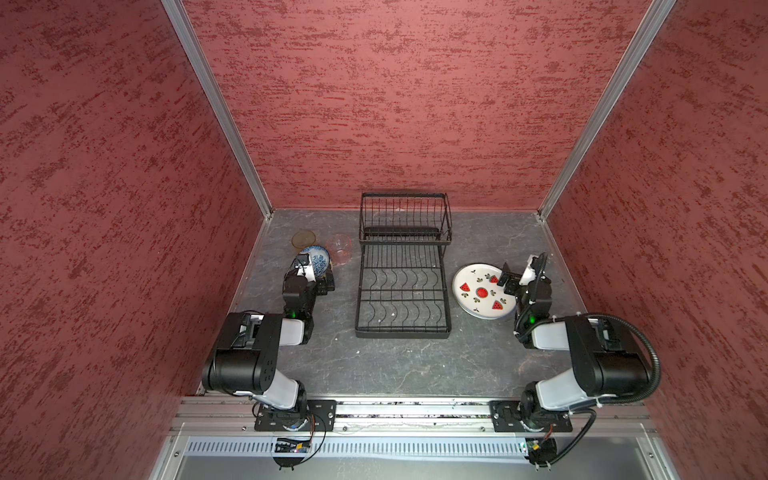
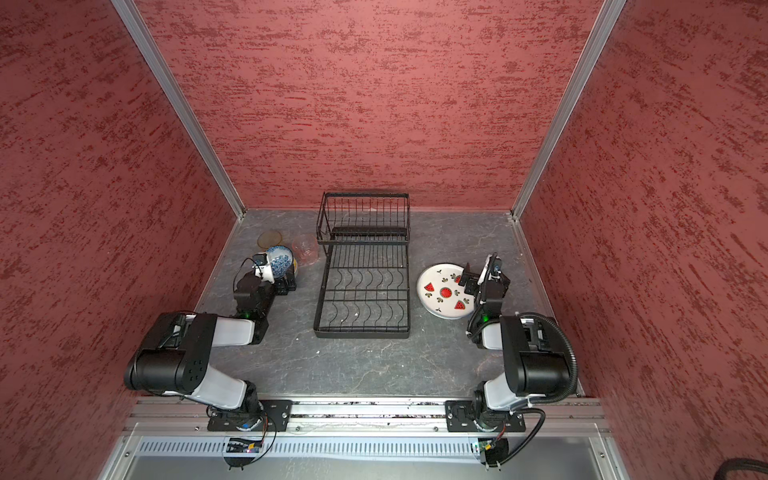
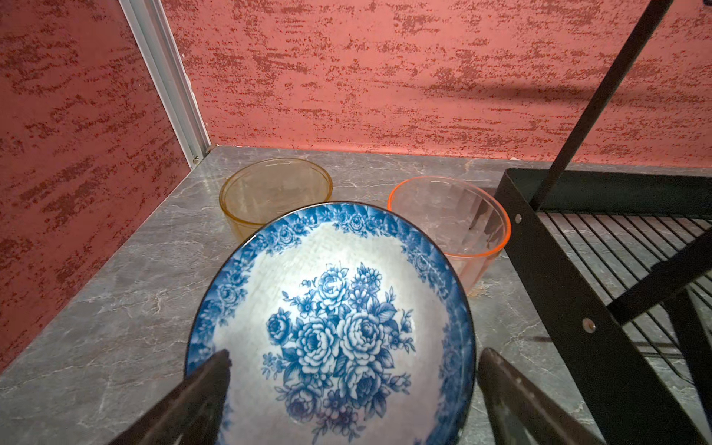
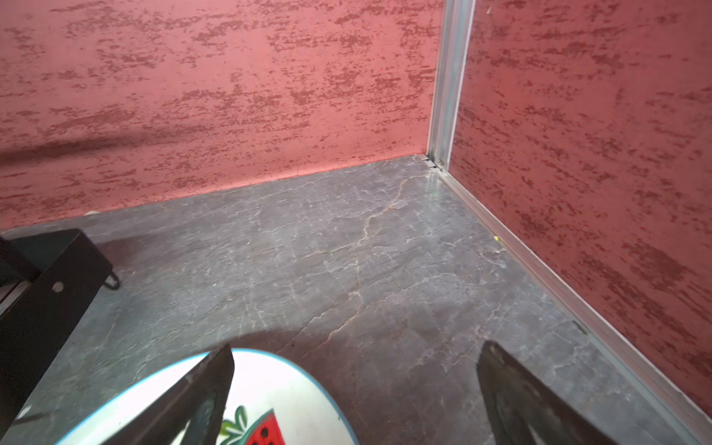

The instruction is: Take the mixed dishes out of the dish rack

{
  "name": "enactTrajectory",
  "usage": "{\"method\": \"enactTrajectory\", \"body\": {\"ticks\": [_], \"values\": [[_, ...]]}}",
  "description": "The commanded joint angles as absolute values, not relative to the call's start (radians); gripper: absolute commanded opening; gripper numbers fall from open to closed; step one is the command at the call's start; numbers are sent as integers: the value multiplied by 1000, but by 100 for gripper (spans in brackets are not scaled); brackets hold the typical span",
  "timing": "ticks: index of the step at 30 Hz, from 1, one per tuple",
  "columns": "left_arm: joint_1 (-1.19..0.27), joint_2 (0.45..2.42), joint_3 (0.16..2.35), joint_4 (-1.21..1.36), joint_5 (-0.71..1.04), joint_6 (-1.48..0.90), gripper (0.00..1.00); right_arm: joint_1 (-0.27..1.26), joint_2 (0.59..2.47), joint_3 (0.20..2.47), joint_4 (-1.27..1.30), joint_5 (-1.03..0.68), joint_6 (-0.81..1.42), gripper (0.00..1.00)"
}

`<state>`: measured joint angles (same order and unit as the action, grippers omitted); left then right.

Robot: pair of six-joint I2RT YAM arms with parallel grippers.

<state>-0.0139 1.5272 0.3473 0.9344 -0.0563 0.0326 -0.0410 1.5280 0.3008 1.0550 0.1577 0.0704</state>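
The black wire dish rack [image 1: 402, 333] stands mid-table with both tiers bare. To its left a blue-white floral bowl [image 3: 335, 308] sits tilted toward my left wrist camera. My left gripper [image 3: 354, 353] is open, with one finger at each side of the bowl's near rim. Behind the bowl on the table stand an amber glass [image 3: 275, 188] and a pinkish glass [image 3: 450, 219]. To the right of the rack, a white plate with watermelon slices [image 1: 478, 305] lies flat on the table. My right gripper [image 4: 356, 346] is open; one finger hangs over the plate's edge [image 4: 269, 381] and the other over bare table.
Red textured walls close in the back and both sides, with metal corner posts [image 1: 216, 108]. The rack's side frame [image 3: 558, 277] stands just beside the pinkish glass. The grey marble table [image 1: 399, 365] stretches in front of the rack to the arm bases.
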Motion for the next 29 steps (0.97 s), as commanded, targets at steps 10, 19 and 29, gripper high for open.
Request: {"method": "enactTrajectory", "body": {"ticks": [10, 19, 29], "values": [[3, 1536, 368, 919, -58, 1, 100, -38, 1543, 257, 1193, 196, 64, 99], [3, 1536, 368, 919, -59, 2, 100, -37, 1544, 269, 1172, 203, 67, 99], [17, 1536, 376, 903, -29, -2, 100, -37, 1543, 267, 1172, 204, 67, 99]]}}
